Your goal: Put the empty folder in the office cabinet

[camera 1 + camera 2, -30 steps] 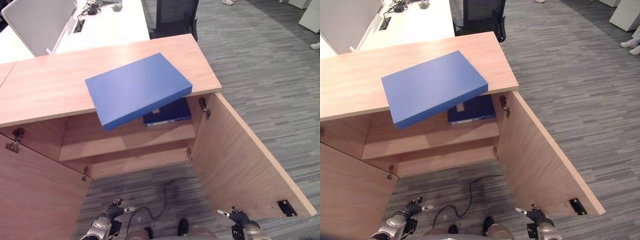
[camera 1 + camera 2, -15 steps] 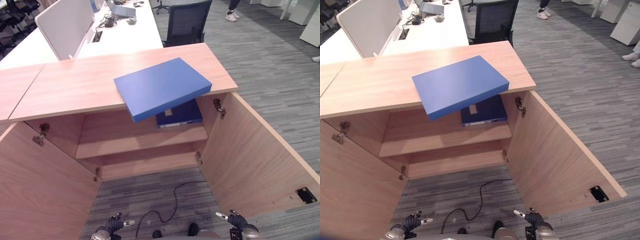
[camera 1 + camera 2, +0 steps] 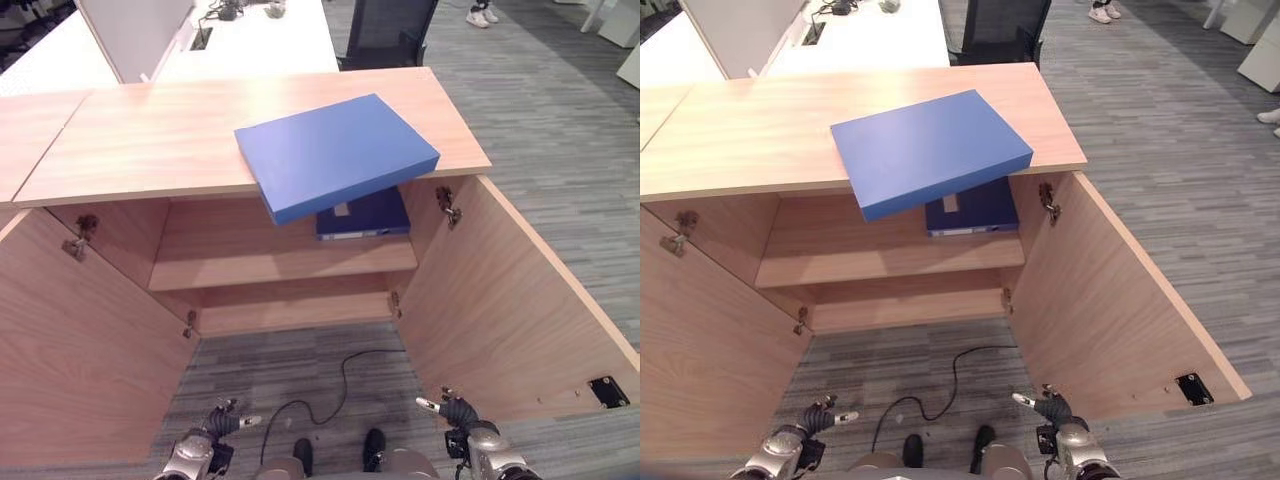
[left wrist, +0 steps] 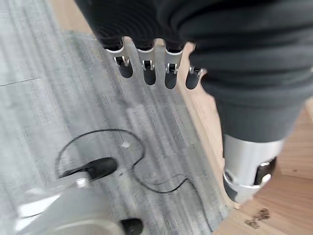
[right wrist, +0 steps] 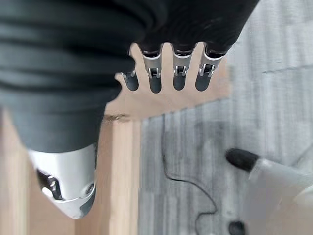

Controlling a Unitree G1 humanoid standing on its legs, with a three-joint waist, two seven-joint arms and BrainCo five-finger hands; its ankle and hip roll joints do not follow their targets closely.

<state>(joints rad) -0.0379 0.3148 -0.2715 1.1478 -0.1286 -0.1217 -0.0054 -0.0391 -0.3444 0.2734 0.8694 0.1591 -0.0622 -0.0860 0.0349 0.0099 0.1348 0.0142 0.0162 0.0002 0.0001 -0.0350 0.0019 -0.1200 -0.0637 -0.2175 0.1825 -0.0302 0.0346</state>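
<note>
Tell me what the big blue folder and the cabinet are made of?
The blue folder on the cabinet top looks like stiff board with a smooth matte skin, perhaps plastic-covered: flat faces, crisp edges, no shine. The cabinet looks like wood or a wood-look laminate: light brown with fine grain streaks on its top and open doors, and small metal hinges. Which of the two, I cannot tell.

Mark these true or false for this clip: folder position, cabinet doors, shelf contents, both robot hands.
1. The blue folder lies on the cabinet top, jutting past its front edge. True.
2. Both cabinet doors are closed. False: the left door and right door stand open.
3. The upper shelf holds nothing. False: a dark blue binder lies at its right end.
4. The left robot hand grips the folder. False: it hangs low over the floor, fingers straight, holding nothing.
5. The right robot hand is open, near the right door. True.
</note>
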